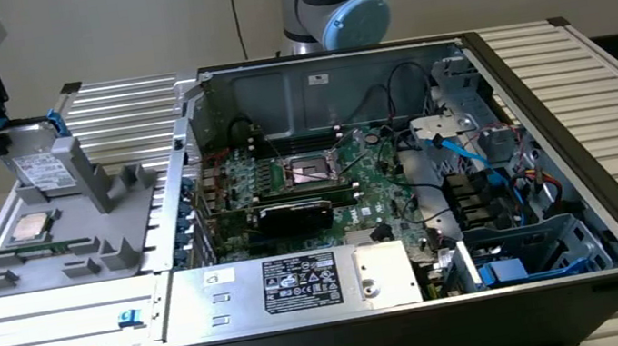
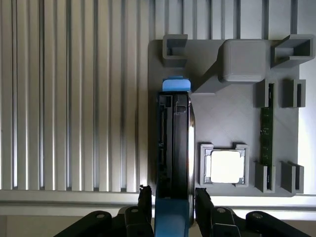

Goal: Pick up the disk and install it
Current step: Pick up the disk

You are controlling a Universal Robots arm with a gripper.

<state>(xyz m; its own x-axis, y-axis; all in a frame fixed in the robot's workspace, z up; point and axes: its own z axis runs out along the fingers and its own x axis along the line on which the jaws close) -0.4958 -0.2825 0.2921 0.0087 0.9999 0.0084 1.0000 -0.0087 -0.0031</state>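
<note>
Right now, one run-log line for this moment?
gripper: open, astride disk | disk: on edge in holder | lift: not yet | install: not done

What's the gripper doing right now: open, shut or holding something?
Gripper: open, straddling the flat grey-metal hard disk in a blue plastic carrier, which stands on edge in the grey plastic holder.

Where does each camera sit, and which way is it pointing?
Exterior view: off the arm, raised, looking down on the open computer case and the grey holder on the exterior view's left; the arm and its jaws show.
Wrist view: on the wrist, looking straight down between the open jaws, which stand either side of the disk.
Shared: the disk, the holder and the square chip.
</note>
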